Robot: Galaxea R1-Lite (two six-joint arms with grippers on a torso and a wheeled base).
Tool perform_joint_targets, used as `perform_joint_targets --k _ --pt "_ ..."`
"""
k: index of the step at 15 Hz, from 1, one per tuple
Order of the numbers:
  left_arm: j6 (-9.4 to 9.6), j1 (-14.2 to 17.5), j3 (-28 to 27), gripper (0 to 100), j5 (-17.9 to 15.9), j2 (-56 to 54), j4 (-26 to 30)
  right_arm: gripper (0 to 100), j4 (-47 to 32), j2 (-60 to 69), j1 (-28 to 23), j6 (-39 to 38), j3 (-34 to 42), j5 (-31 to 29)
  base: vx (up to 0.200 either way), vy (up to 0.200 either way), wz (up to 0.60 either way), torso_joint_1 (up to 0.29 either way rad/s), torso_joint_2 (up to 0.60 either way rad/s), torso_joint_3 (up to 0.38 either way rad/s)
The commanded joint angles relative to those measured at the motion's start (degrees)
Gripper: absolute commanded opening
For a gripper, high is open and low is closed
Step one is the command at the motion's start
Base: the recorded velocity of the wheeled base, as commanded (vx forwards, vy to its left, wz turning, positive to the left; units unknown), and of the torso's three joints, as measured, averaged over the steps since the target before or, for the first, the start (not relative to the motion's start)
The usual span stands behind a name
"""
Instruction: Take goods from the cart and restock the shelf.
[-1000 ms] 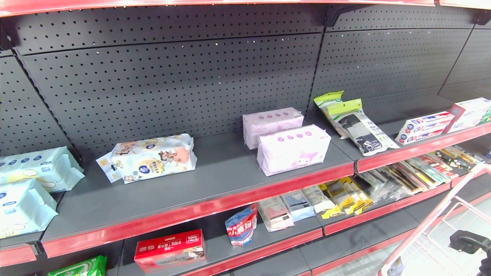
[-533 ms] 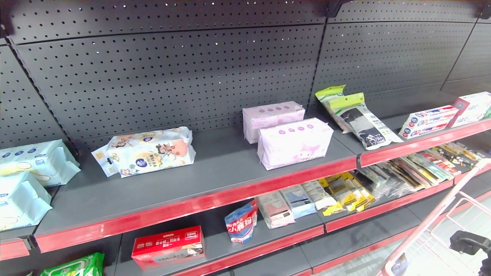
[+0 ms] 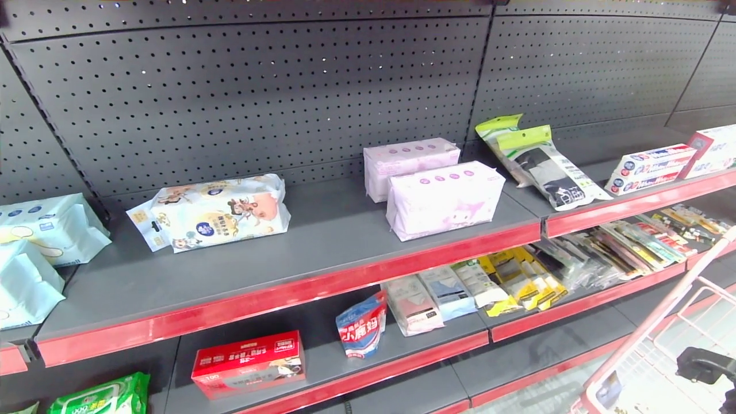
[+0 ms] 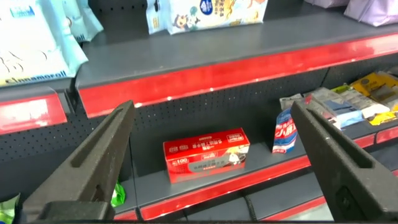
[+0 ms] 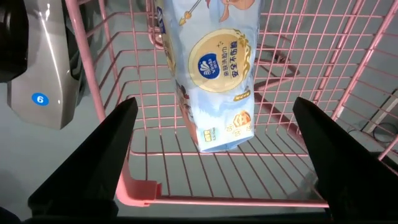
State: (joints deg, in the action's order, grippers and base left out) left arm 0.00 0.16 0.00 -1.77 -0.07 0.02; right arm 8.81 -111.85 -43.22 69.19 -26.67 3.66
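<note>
Presently, r. claw (image 5: 214, 106) is spread and aimed at the blue pack (image 5: 214, 68), stood upright in the pink cart (image 5: 134, 186), prob. for an easy pinch; l. claw (image 4: 211, 106), also spread, is held facing the shelf (image 3: 322, 236), where room is left.

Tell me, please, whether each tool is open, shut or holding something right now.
Left tool: open, holding nothing.
Right tool: open, empty, facing the pale blue plastic pack in the pink wire cart.
</note>
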Motion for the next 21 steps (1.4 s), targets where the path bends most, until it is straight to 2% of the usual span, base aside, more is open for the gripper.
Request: perform_joint_targets --k 1,11,19,21 --pt "0.0 0.02 0.0 100 0.01 0.07 -0.02 100 -0.02 0.23 -0.47 0.86 0.04 0.03 0.0 0.0 0.0 -0.144 0.34 0.188" --pt "0.0 0.02 0.0 100 0.01 0.07 -0.02 100 0.06 -0.04 -0.82 0.94 -0.49 0.12 0.0 0.0 0.0 -0.168 0.38 0.206" --pt "0.0 0.02 0.0 100 0.01 0.07 -0.02 100 1.47 -5.49 -2.84 -0.11 -1.19 1.26 0.0 0.0 0.0 -0.019 0.04 0.025" --pt "0.0 0.02 0.0 100 0.01 0.07 -0.02 100 4.72 -7.68 -3.19 -1.43 -1.1 1.26 0.0 0.0 0.0 0.0 0.0 0.0"
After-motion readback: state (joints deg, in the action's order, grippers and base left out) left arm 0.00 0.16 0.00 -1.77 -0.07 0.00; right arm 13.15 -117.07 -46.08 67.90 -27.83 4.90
